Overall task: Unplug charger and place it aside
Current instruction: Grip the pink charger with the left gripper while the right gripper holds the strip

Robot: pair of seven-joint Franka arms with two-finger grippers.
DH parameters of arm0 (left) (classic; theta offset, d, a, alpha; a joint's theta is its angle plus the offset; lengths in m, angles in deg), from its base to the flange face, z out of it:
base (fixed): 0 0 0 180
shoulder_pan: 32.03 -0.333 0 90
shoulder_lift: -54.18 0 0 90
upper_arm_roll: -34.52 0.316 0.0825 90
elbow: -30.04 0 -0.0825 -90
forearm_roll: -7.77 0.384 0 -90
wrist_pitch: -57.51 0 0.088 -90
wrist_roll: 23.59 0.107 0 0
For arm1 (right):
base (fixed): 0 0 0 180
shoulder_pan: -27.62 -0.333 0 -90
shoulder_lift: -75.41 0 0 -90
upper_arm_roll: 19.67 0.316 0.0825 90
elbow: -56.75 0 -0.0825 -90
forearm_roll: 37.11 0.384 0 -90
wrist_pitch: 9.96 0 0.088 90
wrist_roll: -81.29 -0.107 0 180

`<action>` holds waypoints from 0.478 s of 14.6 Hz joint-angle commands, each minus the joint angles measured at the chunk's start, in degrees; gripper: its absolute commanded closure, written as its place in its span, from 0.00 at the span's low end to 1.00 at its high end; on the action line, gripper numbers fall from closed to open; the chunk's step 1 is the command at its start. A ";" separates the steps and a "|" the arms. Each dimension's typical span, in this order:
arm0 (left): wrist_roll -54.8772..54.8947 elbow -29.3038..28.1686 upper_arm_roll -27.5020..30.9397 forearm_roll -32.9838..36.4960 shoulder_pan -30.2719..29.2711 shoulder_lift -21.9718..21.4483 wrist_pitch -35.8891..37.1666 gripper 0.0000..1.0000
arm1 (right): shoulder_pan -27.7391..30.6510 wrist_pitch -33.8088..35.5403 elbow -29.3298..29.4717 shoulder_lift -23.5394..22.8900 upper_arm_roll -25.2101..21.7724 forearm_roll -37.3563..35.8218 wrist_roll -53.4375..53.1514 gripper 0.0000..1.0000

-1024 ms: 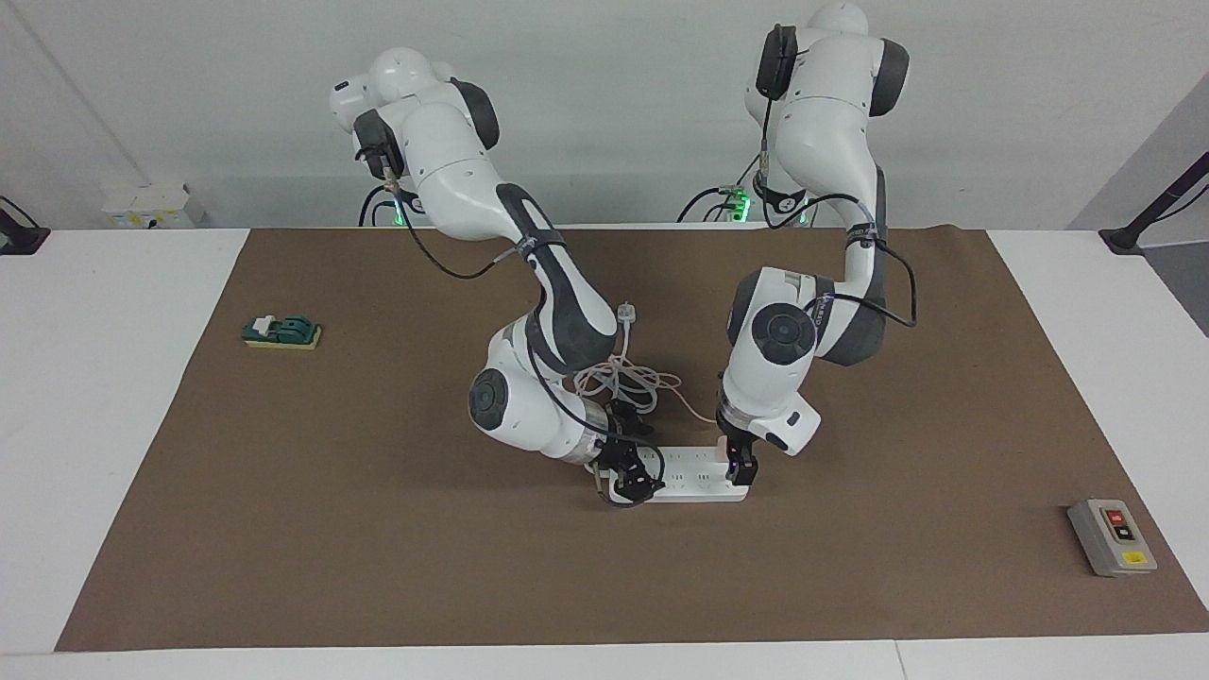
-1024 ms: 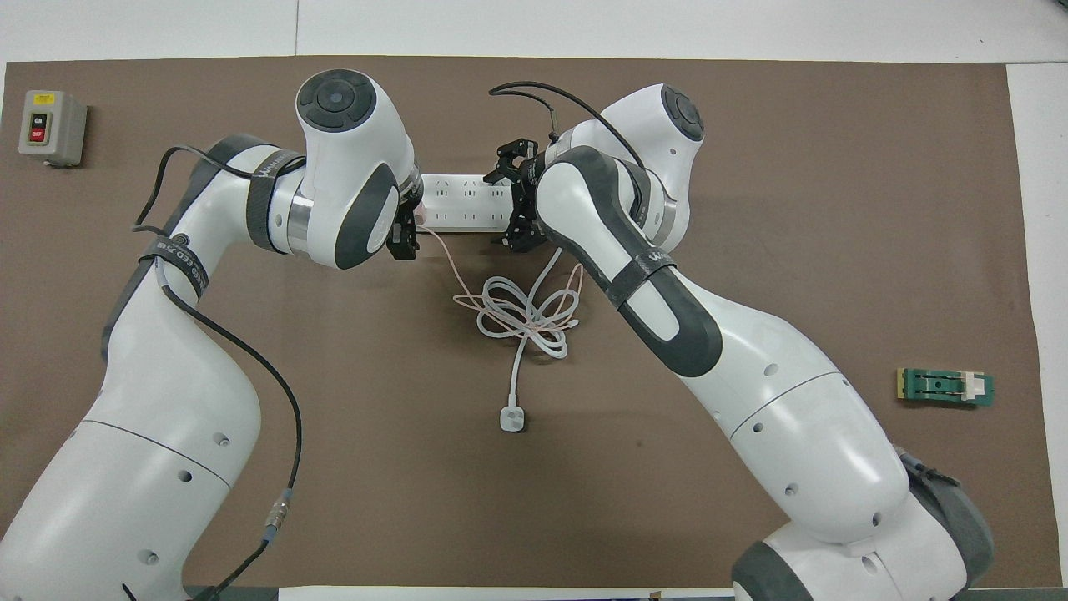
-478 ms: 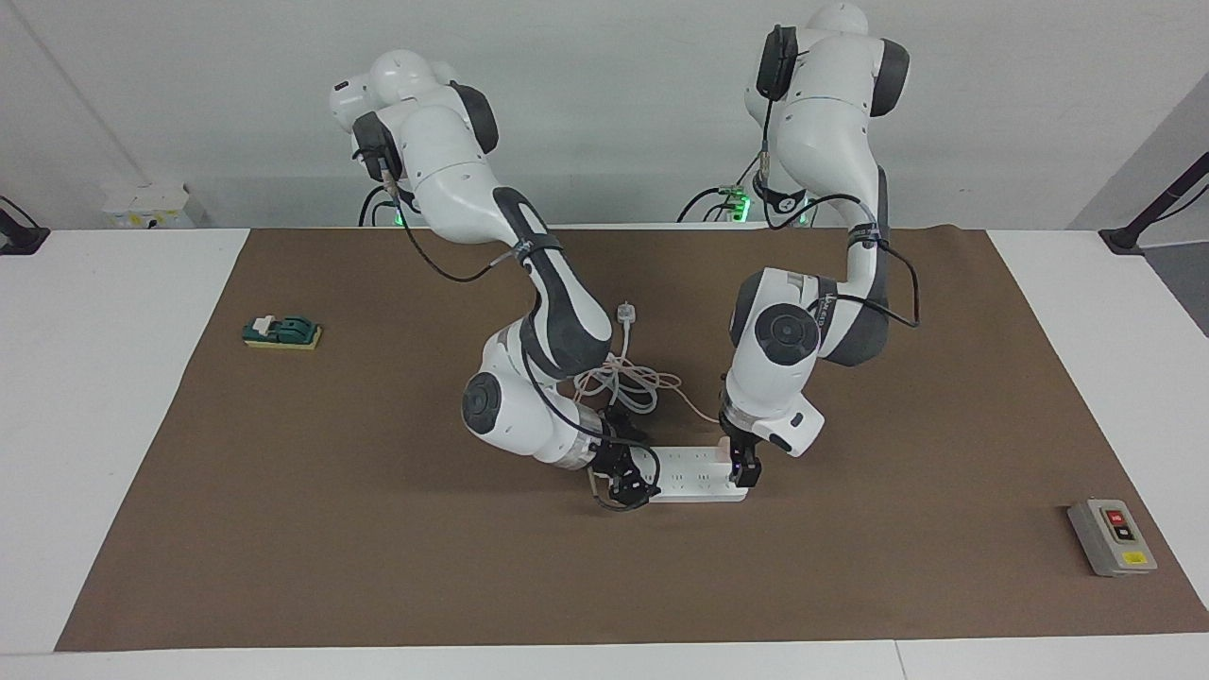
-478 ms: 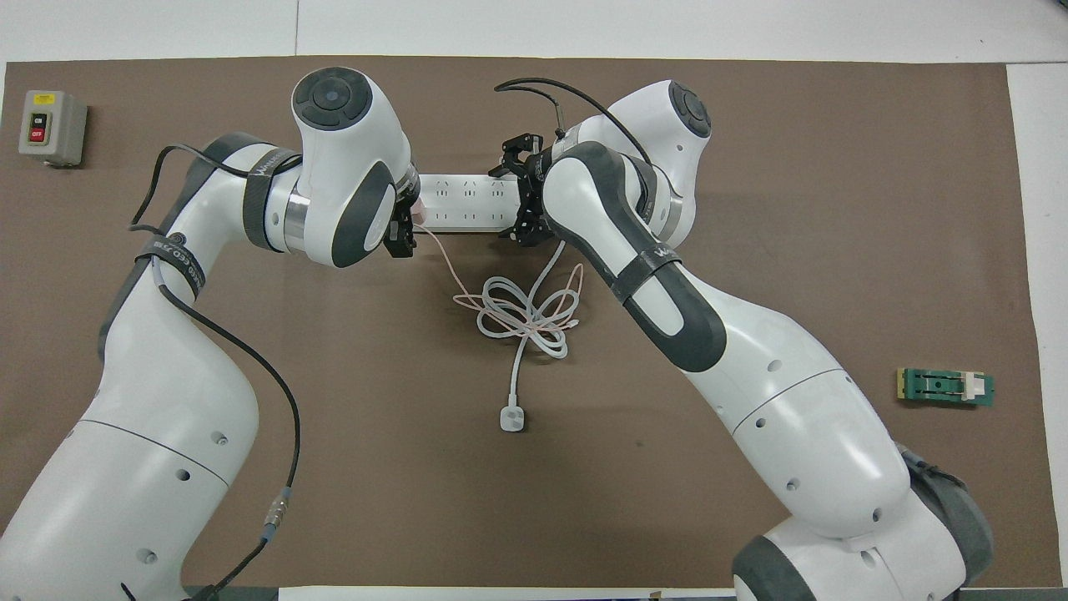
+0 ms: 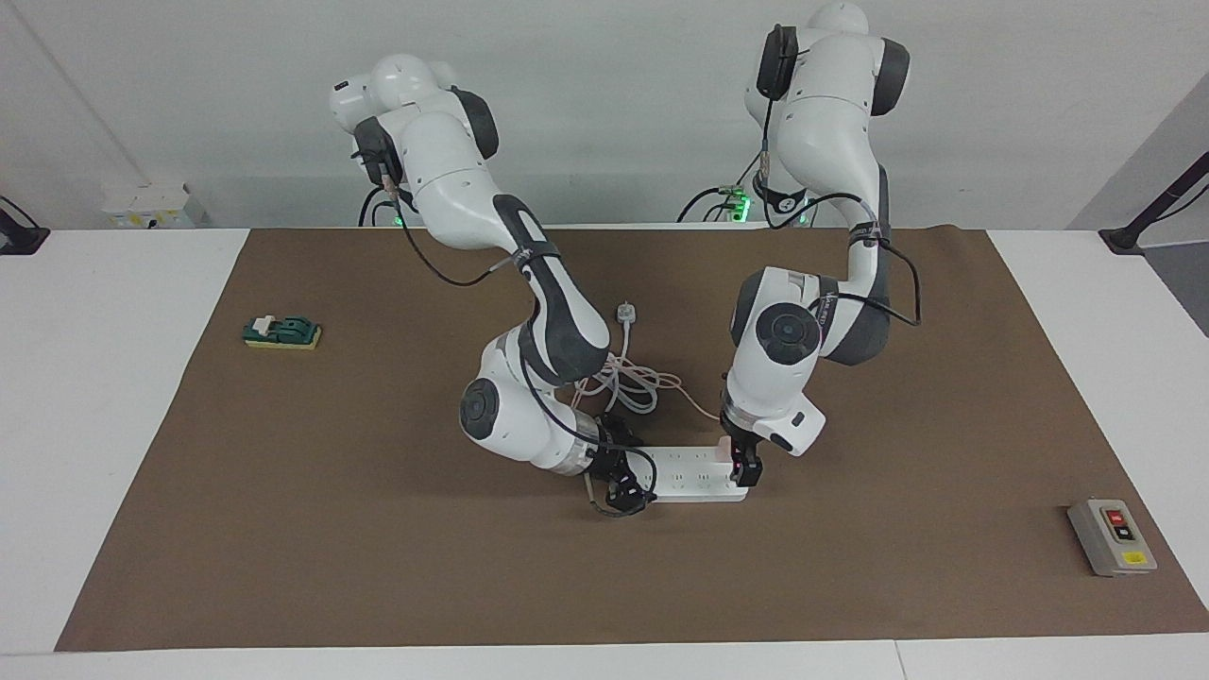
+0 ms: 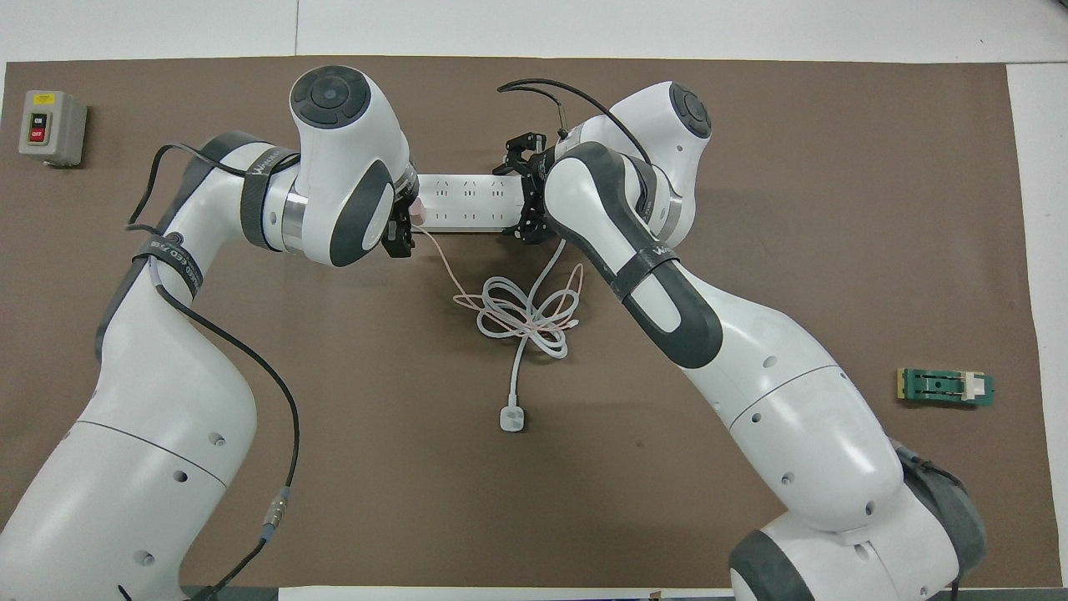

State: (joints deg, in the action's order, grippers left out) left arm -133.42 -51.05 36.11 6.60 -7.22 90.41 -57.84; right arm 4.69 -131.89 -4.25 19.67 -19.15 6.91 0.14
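1. Pale pink, the charger (image 5: 724,450) is seen in the facing view, low of centre, plugged into the power strip (image 5: 694,472) at the left arm's end, with the left gripper (image 5: 743,469) lowered around it, fingers spread at its sides.
2. In the overhead view, the charger (image 6: 415,208) is mostly hidden under the left wrist.
3. The right gripper (image 5: 625,491) is placed at the strip's other end; its fingers are spread.
4. Tangled cables (image 6: 521,317) are shown plainly from overhead.
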 commanded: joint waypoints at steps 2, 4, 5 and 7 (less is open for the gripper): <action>0.84 1.37 0.34 0.99 0.15 -0.46 2.68 0.00 | -0.01 0.28 1.24 -1.39 0.27 -1.31 1.08 0.33; 0.93 1.37 0.34 0.91 0.15 -0.46 2.68 0.00 | -0.01 -0.16 0.71 -1.39 0.27 -1.31 1.17 0.50; 1.02 1.37 0.34 0.90 0.15 -0.46 2.68 0.02 | -0.10 -0.25 0.27 -1.30 0.27 -1.31 1.25 0.53; 1.02 1.37 0.34 0.82 0.33 -0.38 2.68 0.13 | -0.10 -1.03 0.09 -1.22 0.27 -1.23 1.34 0.53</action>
State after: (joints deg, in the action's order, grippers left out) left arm -132.98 -50.07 36.11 6.61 -7.24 90.37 -56.65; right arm 4.72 -131.90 -4.15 19.70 -19.15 6.76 -0.15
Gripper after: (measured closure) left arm 0.026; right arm 0.048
